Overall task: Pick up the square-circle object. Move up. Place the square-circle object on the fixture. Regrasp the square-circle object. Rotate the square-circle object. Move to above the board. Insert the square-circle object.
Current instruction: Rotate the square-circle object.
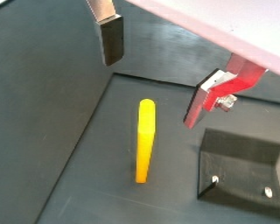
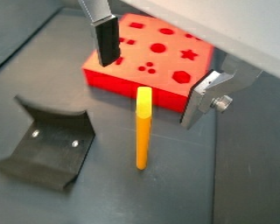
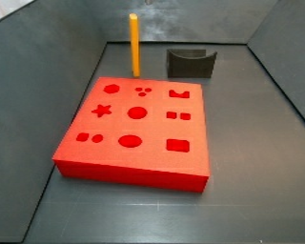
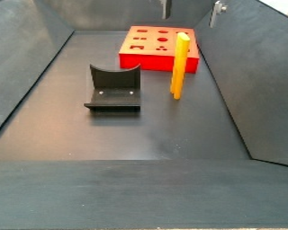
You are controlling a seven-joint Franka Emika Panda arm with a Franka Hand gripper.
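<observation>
- While the yellow square-circle object [image 4: 179, 66] stands upright and untouched on the dark floor, the tool [image 2: 157, 63] hangs above it with its plates spread wide apart, clamped on nothing; in a side view only its tips show at twelve o'clock.
- In a side view the peg stands at three o'clock of the fixture [image 4: 112, 87], just in front of the board [image 4: 151, 42]; peg and board look near, not touching.
- By the look of things, no step is done; pick-up, placing on the fixture, regrasp, rotation and insertion all remain.
</observation>
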